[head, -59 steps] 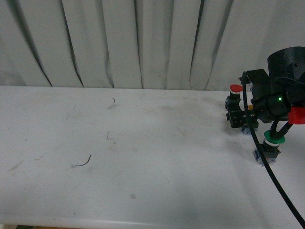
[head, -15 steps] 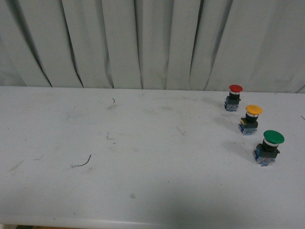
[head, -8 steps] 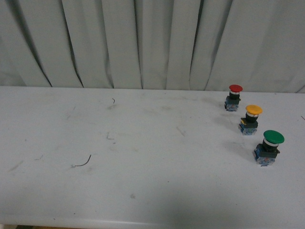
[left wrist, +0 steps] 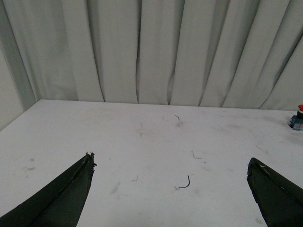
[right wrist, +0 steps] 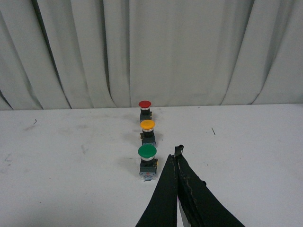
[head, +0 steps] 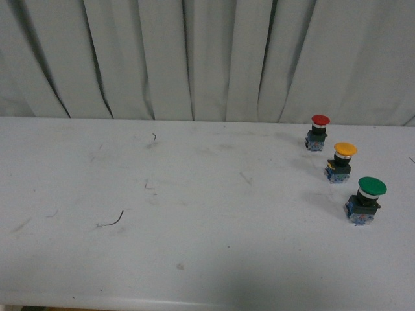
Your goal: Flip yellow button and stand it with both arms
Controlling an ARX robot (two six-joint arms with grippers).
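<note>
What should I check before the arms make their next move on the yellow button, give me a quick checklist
1. Yellow button standing, cap up: ok.
2. Nothing touching it; red button and green button stand apart from it: ok.
3. Both arms out of the front view, none over the row: ok.
4. Left gripper open, nothing between its fingers: ok.
5. Right gripper shut and empty, the green button nearest it: not ok for a new grasp, open it first.
6. Button's base flat on the table: ok.
</note>
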